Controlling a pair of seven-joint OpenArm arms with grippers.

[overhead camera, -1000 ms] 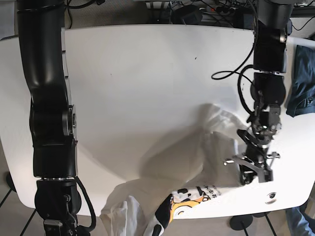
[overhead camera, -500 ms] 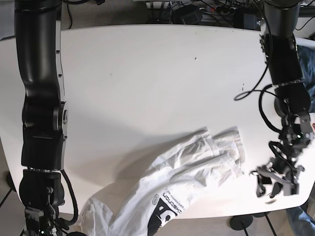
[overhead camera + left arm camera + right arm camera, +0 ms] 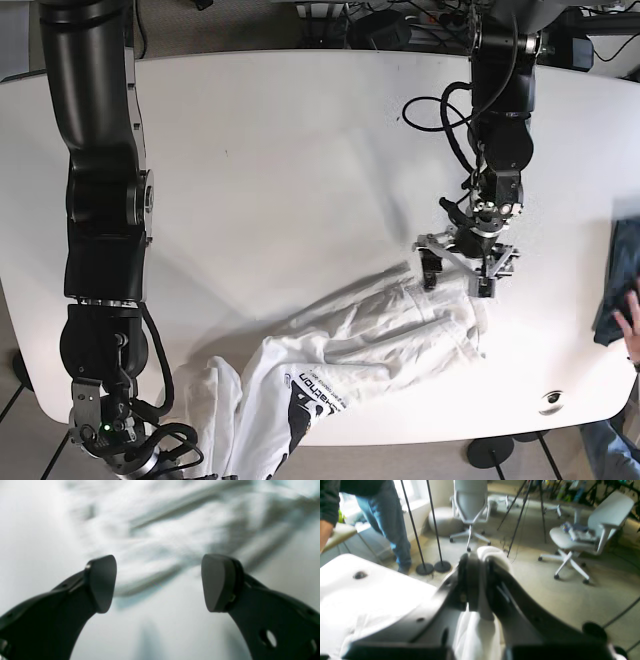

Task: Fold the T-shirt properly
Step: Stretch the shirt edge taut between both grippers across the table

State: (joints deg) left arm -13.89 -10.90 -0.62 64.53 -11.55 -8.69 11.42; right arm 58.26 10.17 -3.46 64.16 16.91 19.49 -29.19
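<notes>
While right pincer [image 3: 480, 585] grips T-shirt [image 3: 380, 330], left pincer [image 3: 458, 275] gapes.

The bench [image 3: 300, 150] was big and white, with round corners. A small dark hole [image 3: 549, 398] sat near its front right corner. Black cables [image 3: 400, 20] lay in a heap past its far edge.

The floor [image 3: 545, 585] was a pale tan color. Two white office chairs stood on it, one [image 3: 470, 507] straight ahead and one [image 3: 592, 530] off to the right. Thin black stands [image 3: 430, 530] with round feet stood close to the bench's corner. A person in blue jeans [image 3: 392, 522] stood beside them. Bright light came from a window [image 3: 406, 490] behind that person.
</notes>
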